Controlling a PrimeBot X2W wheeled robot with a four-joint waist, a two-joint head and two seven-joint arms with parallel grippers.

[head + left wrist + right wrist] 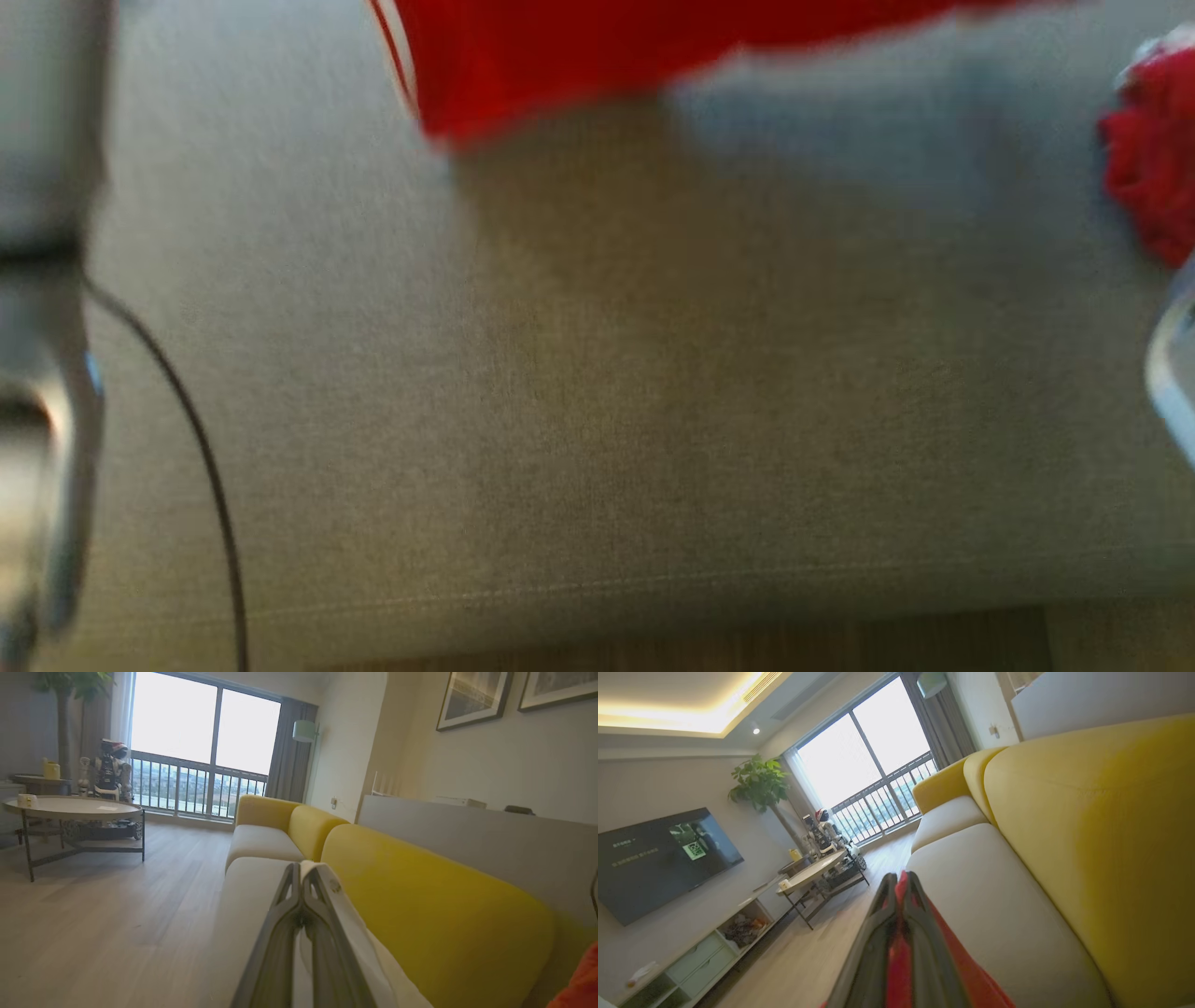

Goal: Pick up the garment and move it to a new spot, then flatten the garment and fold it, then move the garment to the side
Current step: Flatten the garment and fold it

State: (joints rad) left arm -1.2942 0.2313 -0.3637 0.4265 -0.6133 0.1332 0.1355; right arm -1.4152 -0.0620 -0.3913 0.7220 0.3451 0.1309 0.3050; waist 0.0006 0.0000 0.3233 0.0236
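Grey sofa seat (597, 373), red garment (579, 56) over its far side (blurred)

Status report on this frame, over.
Right pincer shut on red garment; left pincer shut on white fabric, likely its trim. Garment held above sofa seat. Path unobstructed.

Matt, soft red cloth garment (579, 56); grey woven-fabric sofa seat (597, 392), finely textured; yellow upholstered backrest (434, 914), matt; smooth pale wood-plank floor (117, 919).
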